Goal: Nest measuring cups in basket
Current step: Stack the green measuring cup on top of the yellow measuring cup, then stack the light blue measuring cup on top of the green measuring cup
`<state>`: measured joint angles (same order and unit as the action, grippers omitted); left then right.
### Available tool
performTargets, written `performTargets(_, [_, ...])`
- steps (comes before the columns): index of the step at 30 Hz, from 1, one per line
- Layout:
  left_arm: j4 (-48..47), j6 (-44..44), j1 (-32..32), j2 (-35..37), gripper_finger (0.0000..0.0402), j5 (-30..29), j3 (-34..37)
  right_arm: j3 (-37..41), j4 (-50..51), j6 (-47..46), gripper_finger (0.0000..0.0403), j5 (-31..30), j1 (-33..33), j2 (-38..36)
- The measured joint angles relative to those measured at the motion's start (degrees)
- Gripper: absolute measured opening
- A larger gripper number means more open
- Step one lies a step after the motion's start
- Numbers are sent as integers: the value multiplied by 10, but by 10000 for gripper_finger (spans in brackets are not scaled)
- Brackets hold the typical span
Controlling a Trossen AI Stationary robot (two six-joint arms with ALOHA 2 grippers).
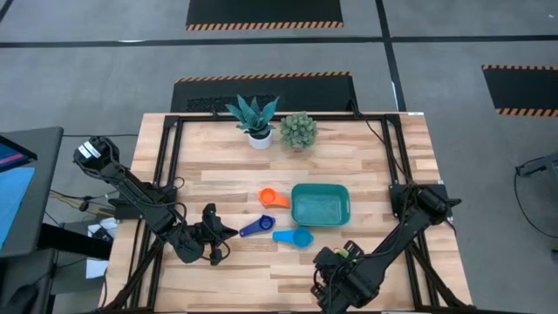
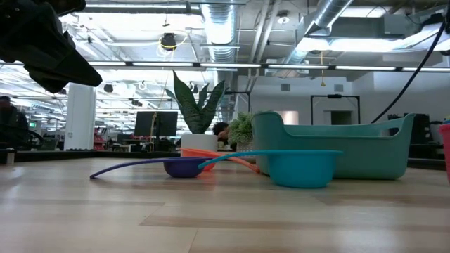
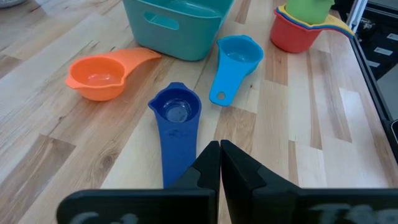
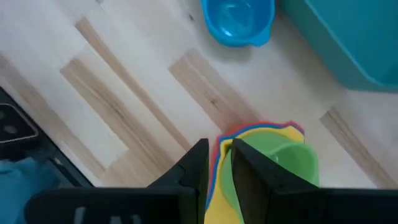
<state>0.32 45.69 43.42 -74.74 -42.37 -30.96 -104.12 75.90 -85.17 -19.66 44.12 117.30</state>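
Three cups are lying just left of the basket (image 1: 320, 203) on the desk (image 1: 366, 157) in the high view: orange (image 1: 273, 198), dark blue (image 1: 255, 227), light blue (image 1: 294, 235). Left wrist view: the left gripper (image 3: 219, 163) is closed and empty beside the dark blue handle. Right wrist view: the right gripper (image 4: 219, 163) is pinching the handles of the red-yellow-green stack (image 4: 273, 158); this thin grip could let the stack tilt and slip.

The left gripper (image 3: 220, 163) hovered low at the near left, its fingers pressed together. The right gripper (image 4: 219, 163) hung at the near right edge, fingers narrowly parted around a grasp.
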Motion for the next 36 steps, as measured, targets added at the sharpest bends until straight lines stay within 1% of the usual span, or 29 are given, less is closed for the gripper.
performTargets(5, [0,0,0,0,0,0,0,0,52,-35,91,2,2,1])
performTargets(9, [-1,0,0,0,0,0,0,4,65,-48,91,3,1,1])
performTargets(11, [-3,0,0,0,0,0,0,4,71,-48,91,3,-1,5])
performTargets(18, [-7,1,0,0,0,0,0,5,84,-45,91,42,-8,32])
performTargets(25, [-9,2,0,-4,0,0,0,-11,83,-31,91,39,-7,38])
performTargets(29, [-10,2,0,-4,0,0,0,-25,120,-18,91,35,-5,38])
performTargets(31, [-9,2,0,-4,0,0,0,-25,144,-25,91,28,-3,38])
performTargets(33, [-10,2,0,-4,0,1,0,-24,139,-29,91,-5,-2,38])
performTargets(34, [-11,2,0,-4,0,1,0,-24,124,-19,91,-28,-2,38])
performTargets(36, [-11,2,0,-4,0,1,0,-24,78,29,91,-54,-7,38])
